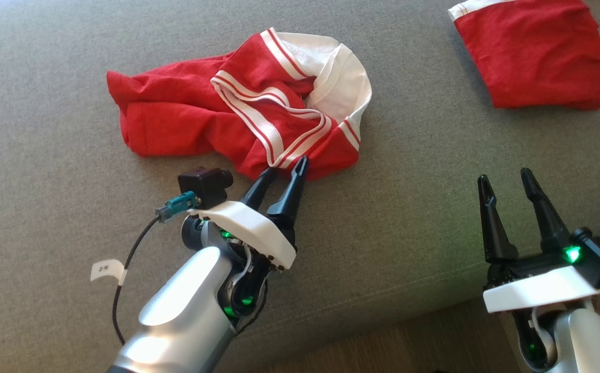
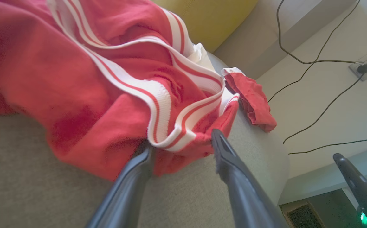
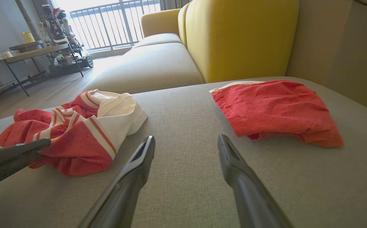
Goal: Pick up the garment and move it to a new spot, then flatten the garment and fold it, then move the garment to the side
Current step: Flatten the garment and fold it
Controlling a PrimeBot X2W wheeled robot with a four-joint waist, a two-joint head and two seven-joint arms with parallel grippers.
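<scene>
left pincer [image 1: 286, 167]: standing spread, tips straddling garment [image 1: 238, 114] hem
right pincer [image 1: 504, 176]: hanging spread over sofa [image 1: 46, 207]
garment: lying crumpled on sofa

Two garments on one seat cushion [image 1: 409, 217] before me.
The crumpled garment [image 1: 238, 119] lies to my left, its near edge between the tips of my left gripper [image 1: 287, 167]. The folded garment [image 1: 533, 52] lies well apart at the far right, behind my right gripper [image 1: 504, 175].
</scene>
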